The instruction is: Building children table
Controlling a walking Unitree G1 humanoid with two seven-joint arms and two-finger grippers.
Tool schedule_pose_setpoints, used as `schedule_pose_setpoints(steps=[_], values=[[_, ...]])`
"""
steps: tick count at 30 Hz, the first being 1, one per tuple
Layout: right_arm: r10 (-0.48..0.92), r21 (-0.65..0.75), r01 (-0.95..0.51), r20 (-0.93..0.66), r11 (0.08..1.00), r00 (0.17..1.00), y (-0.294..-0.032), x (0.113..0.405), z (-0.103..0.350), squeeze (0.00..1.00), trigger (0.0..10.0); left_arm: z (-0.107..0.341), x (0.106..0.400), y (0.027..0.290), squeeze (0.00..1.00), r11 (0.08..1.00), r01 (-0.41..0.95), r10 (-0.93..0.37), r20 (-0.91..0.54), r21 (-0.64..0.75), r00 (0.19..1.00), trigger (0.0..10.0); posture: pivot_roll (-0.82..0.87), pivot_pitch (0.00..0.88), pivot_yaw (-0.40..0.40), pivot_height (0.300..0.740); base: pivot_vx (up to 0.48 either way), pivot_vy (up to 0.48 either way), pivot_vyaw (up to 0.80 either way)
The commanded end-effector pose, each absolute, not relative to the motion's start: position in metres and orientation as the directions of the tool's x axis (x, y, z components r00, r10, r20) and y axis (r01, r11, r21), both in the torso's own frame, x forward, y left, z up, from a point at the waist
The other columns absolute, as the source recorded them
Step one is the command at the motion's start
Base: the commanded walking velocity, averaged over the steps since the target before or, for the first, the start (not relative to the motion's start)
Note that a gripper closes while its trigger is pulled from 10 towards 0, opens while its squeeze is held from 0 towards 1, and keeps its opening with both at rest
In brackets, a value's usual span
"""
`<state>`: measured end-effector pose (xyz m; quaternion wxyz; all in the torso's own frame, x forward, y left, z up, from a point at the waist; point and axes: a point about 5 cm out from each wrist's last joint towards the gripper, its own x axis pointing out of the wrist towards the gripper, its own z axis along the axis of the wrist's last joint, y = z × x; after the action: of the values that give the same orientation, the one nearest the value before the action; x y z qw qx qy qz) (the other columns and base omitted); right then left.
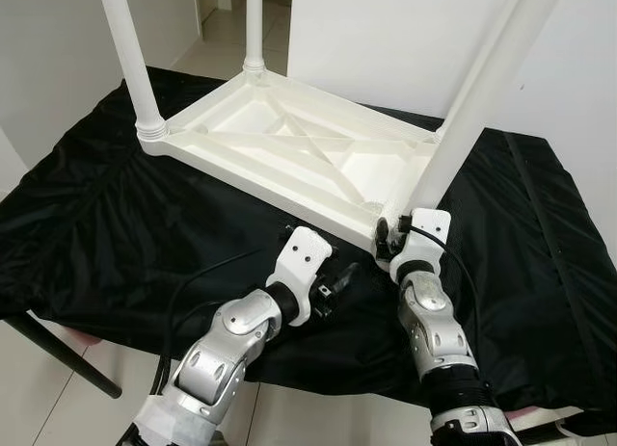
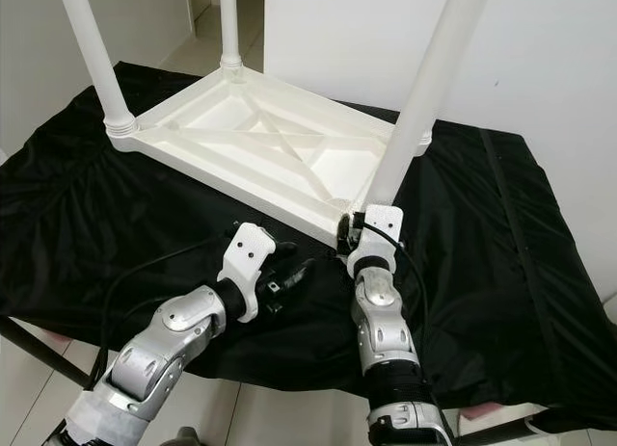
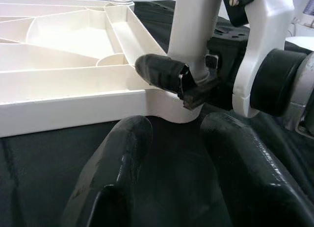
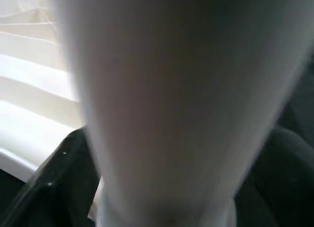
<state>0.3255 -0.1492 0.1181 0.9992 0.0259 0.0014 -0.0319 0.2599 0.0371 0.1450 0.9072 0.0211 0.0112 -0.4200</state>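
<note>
The white children's table (image 1: 289,143) lies upside down on a black cloth (image 1: 116,224). Two legs stand screwed in at its far-left corner (image 1: 130,61) and back corner (image 1: 254,27). At the near right corner a third leg (image 1: 482,90) stands tilted, and my right gripper (image 1: 390,236) is shut around its base. In the right wrist view this leg (image 4: 171,104) sits between the black fingers (image 4: 54,188). My left gripper (image 1: 337,282) rests low over the cloth just left of that corner, open, with nothing between its fingers (image 3: 117,173). The left wrist view looks at the leg base (image 3: 194,31).
The cloth-covered work surface ends close in front of me, with its black metal support (image 1: 58,354) slanting down at the lower left. White walls rise behind and to the right. Tiled floor shows beyond the far-left edge.
</note>
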Motion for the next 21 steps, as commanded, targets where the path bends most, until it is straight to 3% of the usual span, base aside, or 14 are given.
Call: schedule_pose_setpoints(steps=[1, 2, 4, 5, 6, 7, 12, 13, 17, 21], values=[[-0.033, 0.067, 0.033, -0.004, 0.997, 0.999, -0.152, 0.327, 0.119, 1.0, 10.0, 0.144, 0.258, 0.034, 0.0, 0.623, 0.782, -0.781, -0.047, 0.026, 0.623, 10.0, 0.14, 0.03, -0.086, 0.74, 0.0, 0.0, 0.0], [0.067, 0.062, -0.068, 0.018, 0.996, 0.998, -0.152, 0.328, 0.124, 1.0, 10.0, 0.144, 0.259, 0.034, 0.0, 0.624, 0.781, -0.779, -0.046, 0.026, 0.625, 10.0, 0.14, 0.031, -0.086, 0.74, 0.0, 0.0, 0.0], [0.111, 0.055, -0.113, 0.028, 0.992, 0.993, -0.153, 0.328, 0.127, 1.0, 10.0, 0.144, 0.259, 0.035, 0.0, 0.625, 0.78, -0.779, -0.045, 0.027, 0.626, 10.0, 0.14, 0.031, -0.086, 0.74, 0.0, 0.0, 0.0], [0.16, 0.041, -0.161, 0.033, 0.986, 0.987, -0.155, 0.328, 0.129, 0.06, 10.0, 0.144, 0.259, 0.034, 0.0, 0.625, 0.78, -0.779, -0.045, 0.027, 0.626, 10.0, 0.14, 0.028, -0.088, 0.74, 0.0, 0.0, 0.0], [0.16, 0.041, -0.161, 0.033, 0.986, 0.987, -0.155, 0.328, 0.129, 0.06, 10.0, 0.144, 0.259, 0.034, 0.0, 0.625, 0.78, -0.779, -0.045, 0.027, 0.626, 10.0, 0.14, 0.028, -0.088, 0.74, 0.0, 0.0, 0.0], [0.223, 0.022, -0.224, 0.034, 0.974, 0.974, -0.158, 0.328, 0.131, 0.0, 10.0, 0.144, 0.26, 0.034, 0.0, 0.626, 0.78, -0.778, -0.044, 0.028, 0.626, 10.0, 0.14, 0.026, -0.088, 0.74, 0.0, 0.0, 0.0], [0.406, -0.094, -0.403, 0.009, 0.91, 0.914, -0.166, 0.327, 0.135, 0.0, 10.0, 0.145, 0.261, 0.034, 0.0, 0.625, 0.78, -0.779, -0.041, 0.031, 0.626, 10.0, 0.13, 0.02, -0.083, 0.74, 0.0, 0.0, 0.0], [0.482, -0.141, -0.479, -0.009, 0.867, 0.876, -0.168, 0.328, 0.137, 0.0, 10.0, 0.145, 0.262, 0.034, 0.0, 0.623, 0.782, -0.781, -0.04, 0.033, 0.623, 10.0, 0.13, 0.019, -0.082, 0.74, 0.0, 0.0, 0.0], [0.561, -0.18, -0.557, -0.035, 0.81, 0.827, -0.169, 0.33, 0.14, 0.0, 10.0, 0.146, 0.263, 0.034, 0.0, 0.619, 0.784, -0.784, -0.038, 0.038, 0.62, 10.0, 0.13, 0.013, -0.083, 0.74, 0.0, 0.0, 0.0], [0.676, -0.203, -0.69, -0.143, 0.694, 0.723, -0.167, 0.335, 0.133, 0.0, 10.0, 0.148, 0.266, 0.033, 0.0, 0.623, 0.781, -0.78, -0.031, 0.044, 0.624, 10.0, 0.14, 0.006, -0.09, 0.74, 0.0, 0.0, 0.0]])
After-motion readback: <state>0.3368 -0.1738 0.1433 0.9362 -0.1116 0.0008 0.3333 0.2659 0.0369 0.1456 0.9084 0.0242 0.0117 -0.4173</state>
